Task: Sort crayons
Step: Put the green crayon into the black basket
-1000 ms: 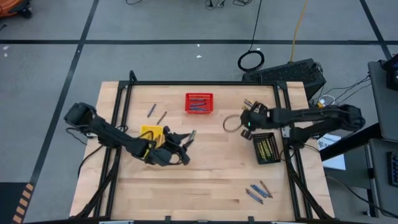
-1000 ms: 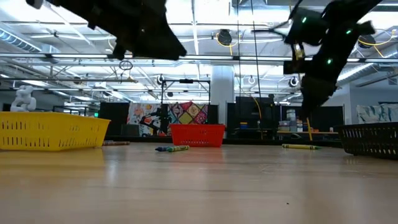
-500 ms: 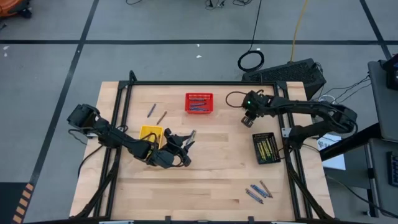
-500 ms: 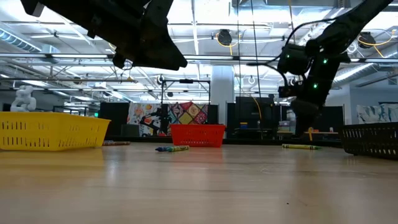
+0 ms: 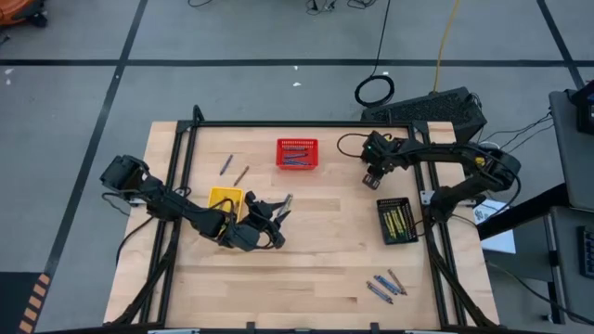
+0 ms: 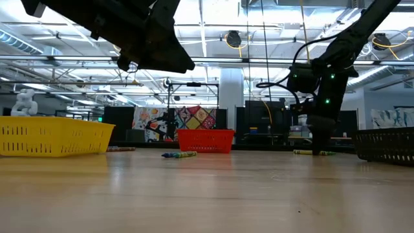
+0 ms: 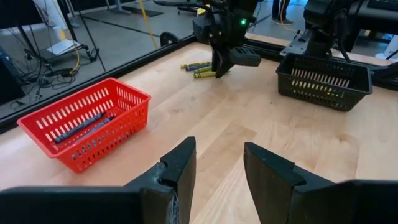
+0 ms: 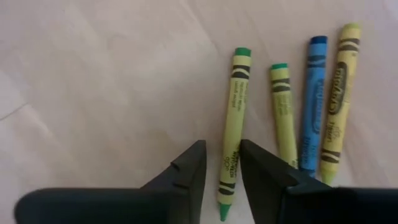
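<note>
My right gripper [image 5: 372, 173] is low over a small group of crayons [image 7: 200, 67] lying flat on the table's far right part. In the right wrist view its open fingers [image 8: 219, 163] stand on either side of one yellow-green crayon [image 8: 232, 118]. Two more yellow-green crayons [image 8: 283, 109] and a blue one [image 8: 312, 99] lie beside it. I cannot tell whether the fingers touch the crayon. My left gripper [image 5: 277, 208] is open and empty [image 7: 217, 165], above the table beside the yellow basket [image 5: 225, 199].
A red basket [image 5: 297, 154] at the far middle holds blue crayons. A black basket [image 5: 396, 220] at the right holds yellow-green ones. One blue and one brown crayon [image 5: 233, 170] lie at the far left, and several crayons [image 5: 385, 284] near the right front.
My right gripper has gone toward the table's far edge and then down, from well above the table to just over the crayons at the far right.
</note>
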